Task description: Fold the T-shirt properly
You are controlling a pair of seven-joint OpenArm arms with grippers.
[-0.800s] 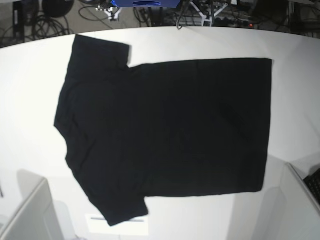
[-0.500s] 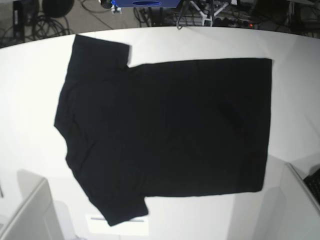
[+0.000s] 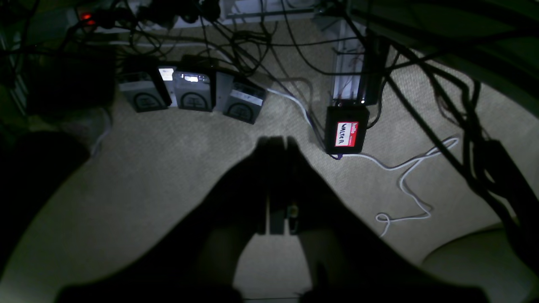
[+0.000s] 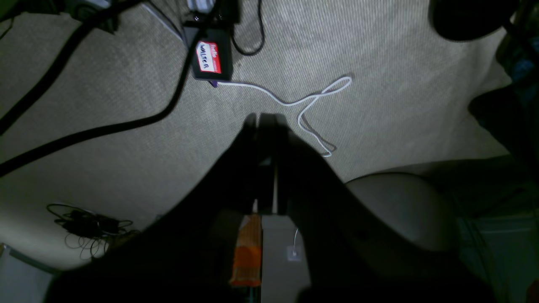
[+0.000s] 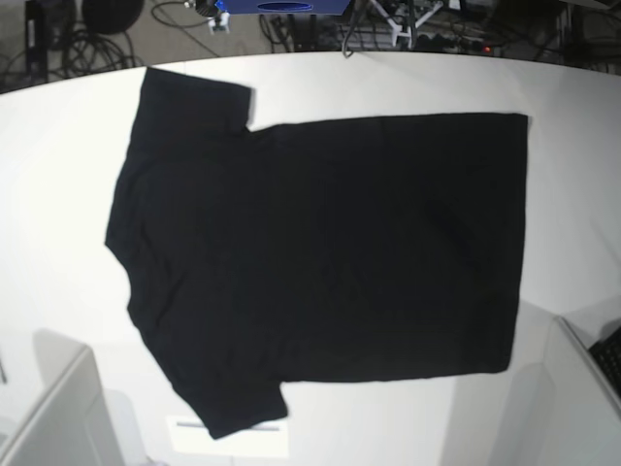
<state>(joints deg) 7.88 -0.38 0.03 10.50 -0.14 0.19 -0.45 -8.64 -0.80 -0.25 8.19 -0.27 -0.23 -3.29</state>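
The black T-shirt [image 5: 320, 252] lies spread flat on the white table [image 5: 58, 194], plain side up, collar and sleeves toward the left, hem at the right. Neither gripper shows in the base view. In the left wrist view my left gripper [image 3: 276, 143] hangs shut over carpeted floor, nothing between its fingers. In the right wrist view my right gripper [image 4: 265, 120] is likewise shut and empty above the carpet. Both are off the table, away from the shirt.
Grey arm housings sit at the table's near corners, left [image 5: 58, 417] and right [image 5: 582, 388]. Cables and a blue object [image 5: 281, 8] lie behind the far edge. On the floor are power bricks [image 3: 189, 90], a labelled black box [image 3: 346, 128] and a white cable [image 4: 311, 101].
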